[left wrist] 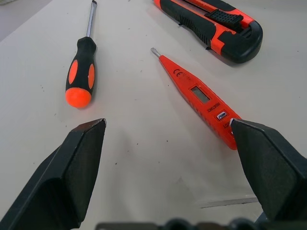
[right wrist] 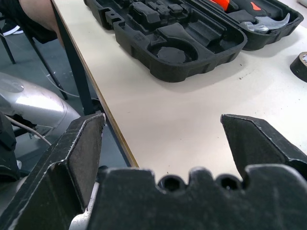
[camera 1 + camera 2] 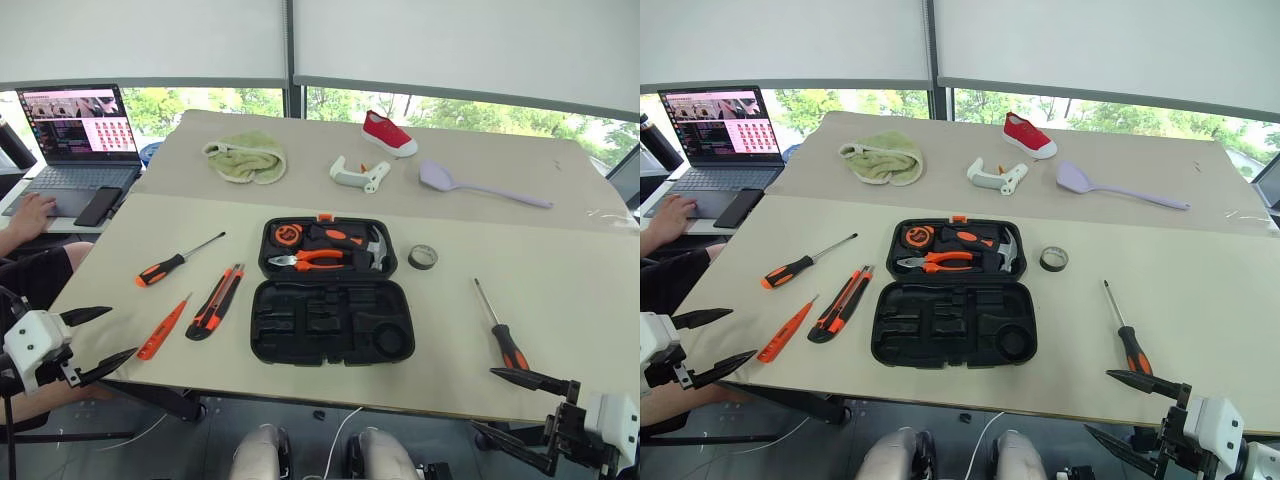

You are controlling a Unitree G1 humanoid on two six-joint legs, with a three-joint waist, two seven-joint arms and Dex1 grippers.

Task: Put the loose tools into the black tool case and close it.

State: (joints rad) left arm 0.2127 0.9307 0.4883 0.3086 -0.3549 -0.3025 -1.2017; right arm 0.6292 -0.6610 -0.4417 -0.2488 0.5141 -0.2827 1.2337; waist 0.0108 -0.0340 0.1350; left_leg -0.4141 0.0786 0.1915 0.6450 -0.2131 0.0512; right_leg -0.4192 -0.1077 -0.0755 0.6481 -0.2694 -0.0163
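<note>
Beige table (image 3: 560, 300), slim orange screwdriver (image 3: 163, 328) just beyond gaping left gripper (image 3: 95, 340)

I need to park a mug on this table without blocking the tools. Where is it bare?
Bare: the stretch between the open black tool case and the right-hand screwdriver, nearer than the tape roll. Crowded: left of the case, where another screwdriver, the utility knife and slim orange screwdriver lie.

A beige table (image 3: 560, 300) stands before windows (image 3: 250, 100) with white blinds (image 3: 450, 40) half lowered.
</note>
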